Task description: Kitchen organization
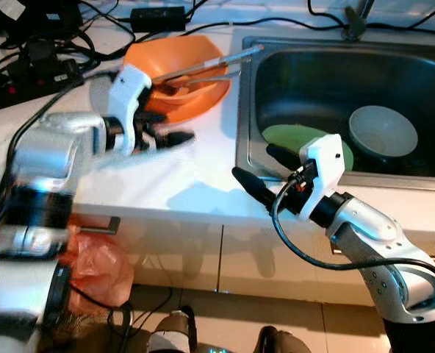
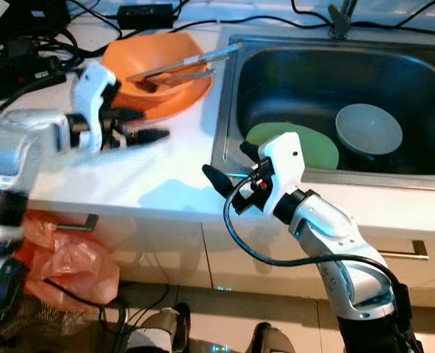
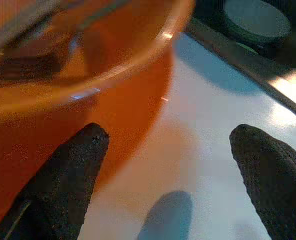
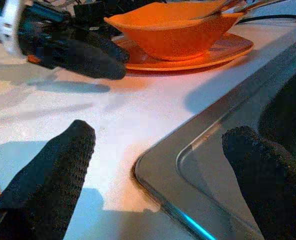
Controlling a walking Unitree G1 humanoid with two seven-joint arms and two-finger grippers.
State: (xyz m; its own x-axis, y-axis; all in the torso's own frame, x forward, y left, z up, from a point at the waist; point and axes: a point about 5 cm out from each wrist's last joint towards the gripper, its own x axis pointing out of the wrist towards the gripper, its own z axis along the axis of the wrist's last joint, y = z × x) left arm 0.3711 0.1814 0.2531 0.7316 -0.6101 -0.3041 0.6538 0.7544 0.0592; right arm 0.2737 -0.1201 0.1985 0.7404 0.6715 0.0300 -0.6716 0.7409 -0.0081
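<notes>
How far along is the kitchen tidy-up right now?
Early, by the look of it. Done: a green plate and a pale bowl already sit in the sink. In hand: nothing gripped; the left gripper is open beside the orange bowl, which sits on an orange plate and holds utensils. The right gripper hovers open at the sink's corner. Left: the orange dishes on the counter.

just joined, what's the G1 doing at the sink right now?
It stands at a white counter beside a steel sink. The left gripper is open, empty, right next to an orange bowl that sits on an orange plate and holds utensils. The right gripper is open too, hovering over the sink's front corner. A green plate and a pale bowl lie in the sink. Nothing is gripped.
</notes>
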